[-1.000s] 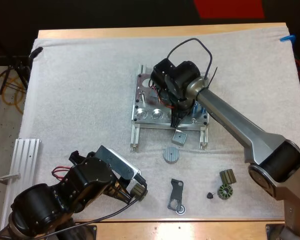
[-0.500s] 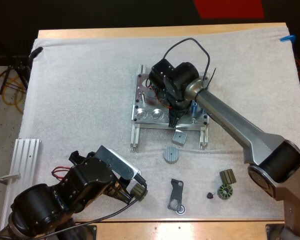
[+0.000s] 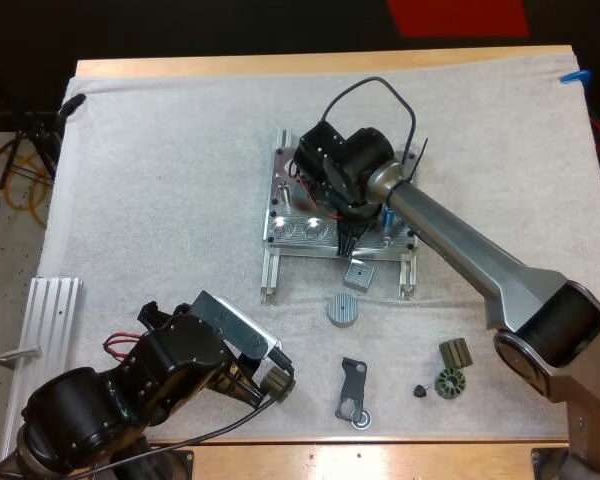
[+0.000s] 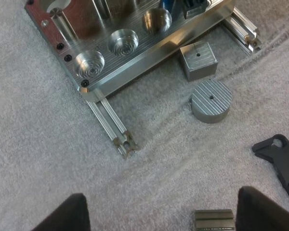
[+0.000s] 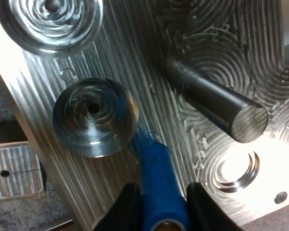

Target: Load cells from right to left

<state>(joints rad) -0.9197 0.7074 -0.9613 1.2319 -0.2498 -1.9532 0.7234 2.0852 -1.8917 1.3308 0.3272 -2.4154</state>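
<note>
The metal fixture [image 3: 298, 232] lies mid-mat, with empty round pockets [image 4: 122, 42] along its near edge. My right gripper [image 3: 347, 238] hangs over the fixture's right half. In the right wrist view it [image 5: 159, 204] is shut on a blue cylinder [image 5: 156, 168] whose far end points at a round pocket [image 5: 94, 115], beside a steel pin [image 5: 216, 103]. Another blue cylinder [image 3: 389, 215] stands in the fixture further right. My left gripper [image 3: 273, 381] hangs near the mat's front edge, fingers [image 4: 62, 214] wide apart, with a small ribbed part [image 4: 213, 219] lying between them.
In front of the fixture lie a square metal block [image 3: 359, 273], a grey ribbed disc [image 3: 343, 309] and a black bracket [image 3: 353, 392]. A stator [image 3: 448, 384], an olive ribbed piece [image 3: 456, 352] and a small dark part [image 3: 420, 391] sit front right. An aluminium rail [image 3: 52, 320] lies far left.
My right gripper has shifted slightly left and away over the fixture with the blue cylinder. The left arm has not moved.
</note>
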